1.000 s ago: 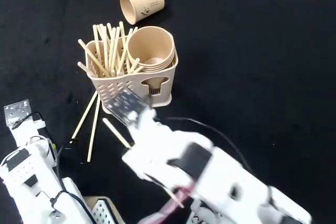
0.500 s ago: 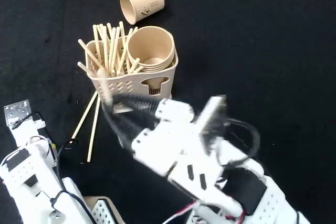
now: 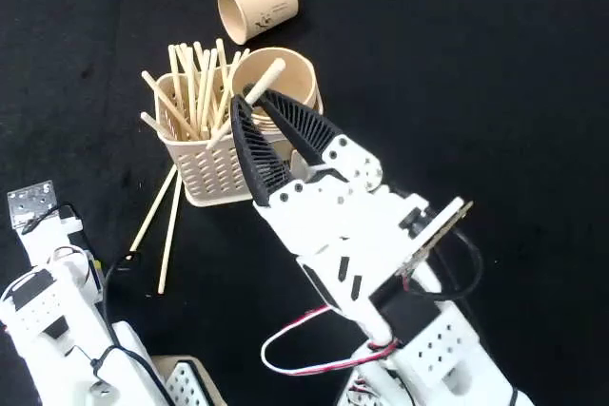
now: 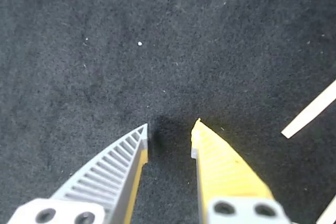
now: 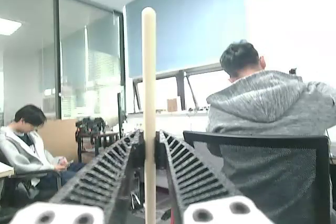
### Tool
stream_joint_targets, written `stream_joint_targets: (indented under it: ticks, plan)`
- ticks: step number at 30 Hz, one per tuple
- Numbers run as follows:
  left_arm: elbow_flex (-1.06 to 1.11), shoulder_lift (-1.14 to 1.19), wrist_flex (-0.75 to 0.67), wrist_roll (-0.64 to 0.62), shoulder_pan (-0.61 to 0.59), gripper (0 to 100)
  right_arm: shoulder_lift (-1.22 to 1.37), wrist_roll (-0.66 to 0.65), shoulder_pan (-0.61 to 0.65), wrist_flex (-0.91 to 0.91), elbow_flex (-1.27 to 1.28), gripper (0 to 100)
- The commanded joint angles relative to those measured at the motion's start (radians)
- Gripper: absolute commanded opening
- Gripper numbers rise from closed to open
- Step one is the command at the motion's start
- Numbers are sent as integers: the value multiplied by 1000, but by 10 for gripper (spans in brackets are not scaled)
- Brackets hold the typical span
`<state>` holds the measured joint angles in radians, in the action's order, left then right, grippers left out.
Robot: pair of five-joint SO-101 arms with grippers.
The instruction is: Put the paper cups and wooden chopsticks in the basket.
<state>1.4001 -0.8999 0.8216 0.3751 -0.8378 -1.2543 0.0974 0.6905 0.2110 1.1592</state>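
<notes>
A beige basket [image 3: 211, 170] holds several wooden chopsticks [image 3: 190, 87] in one compartment and stacked paper cups [image 3: 285, 68] in the other. One more paper cup [image 3: 257, 7] lies on its side behind the basket. Two chopsticks [image 3: 164, 225] lie on the black cloth beside the basket. My right gripper [image 3: 252, 99] hovers over the basket, shut on a single chopstick [image 3: 263, 81] that points up and away; in the right wrist view the right gripper [image 5: 149, 135] pinches this chopstick [image 5: 149, 66] upright. My left gripper [image 4: 170, 127] is open just above bare cloth, with a chopstick end [image 4: 310, 116] nearby.
The left arm's white body [image 3: 48, 316] sits at the table's front left corner. A metal plate [image 3: 30, 202] is fixed to it. The black cloth [image 3: 476, 92] stretches to the right of the basket. A seated person's back [image 5: 268, 108] fills the room behind.
The right arm has risen from the table in front of the basket and turned its wrist, carrying the chopstick up over the basket. The left arm has stayed put.
</notes>
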Motion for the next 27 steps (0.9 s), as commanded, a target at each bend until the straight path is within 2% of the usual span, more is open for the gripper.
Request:
stream_joint_targets:
  ticks: [1,11,15,19,27]
  plan:
    - [-4,0,-15,5,-1,141,-10,-8,-21,83,53,11]
    - [-4,0,-15,5,-1,141,12,-38,-54,201,77,11]
    - [-4,0,-14,5,-1,141,128,-64,-127,316,51,11]
    - [-4,0,-15,5,1,141,283,-64,-137,456,30,11]
    - [-4,0,-15,5,1,141,507,-63,-130,526,-36,11]
